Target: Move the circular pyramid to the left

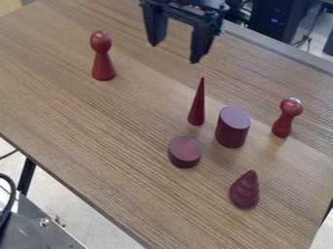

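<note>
- Hangs in the air above the far part of the bench (62,119), pointing down: the black gripper (174,53), with fingers spread apart and nothing between.
- Taken as the circular pyramid: the slender red cone (197,107), upright around the middle of the bench, point up, well below the gripper. Cannot say for certain whether this or the tiered cone is meant.
- Stands to the right, toward the bench's right edge and nearer the camera: the dark red tiered cone (244,192), ridged in rings up to a small tip.
- Just beside the slender cone on its right, upright: the tall cylinder (232,129), dark red with a flat, paler top.
- On the near side of the slender cone, lying flat: the short cylinder (185,152).
- Farther right, toward the bench's far edge, upright: the small round-headed peg (286,118), narrow in the middle.
- Well apart from the others, on the left part of the bench, upright: the larger round-headed peg (102,57), flared at the base.
</note>
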Controlling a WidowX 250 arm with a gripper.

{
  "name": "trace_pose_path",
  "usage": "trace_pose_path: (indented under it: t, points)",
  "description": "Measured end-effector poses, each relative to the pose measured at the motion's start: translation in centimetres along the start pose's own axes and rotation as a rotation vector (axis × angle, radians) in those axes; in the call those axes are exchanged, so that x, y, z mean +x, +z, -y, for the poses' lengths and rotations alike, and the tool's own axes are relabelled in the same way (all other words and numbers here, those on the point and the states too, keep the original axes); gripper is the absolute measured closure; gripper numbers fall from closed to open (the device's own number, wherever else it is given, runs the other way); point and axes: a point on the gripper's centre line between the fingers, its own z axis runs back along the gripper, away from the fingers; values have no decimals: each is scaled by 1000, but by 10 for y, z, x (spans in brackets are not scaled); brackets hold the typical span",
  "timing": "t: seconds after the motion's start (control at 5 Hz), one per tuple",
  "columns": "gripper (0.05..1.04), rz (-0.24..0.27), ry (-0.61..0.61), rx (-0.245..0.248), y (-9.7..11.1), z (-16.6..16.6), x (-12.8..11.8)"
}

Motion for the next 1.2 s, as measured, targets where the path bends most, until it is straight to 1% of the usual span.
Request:
trace_pose_path:
  t: [0.2, 0.4, 0.6, 0.8, 1.2]
  points:
    - [87, -10, -16, -29, -4, 12, -1]
    - [87, -53, 2, -28, -17, 12, 0]
    - [87, -39, 68, -49, -30, 17, 4]
    - [87, -22, 128, -26, -42, 24, 10]
    - [87, -54, 132, -32, -59, 39, 12]
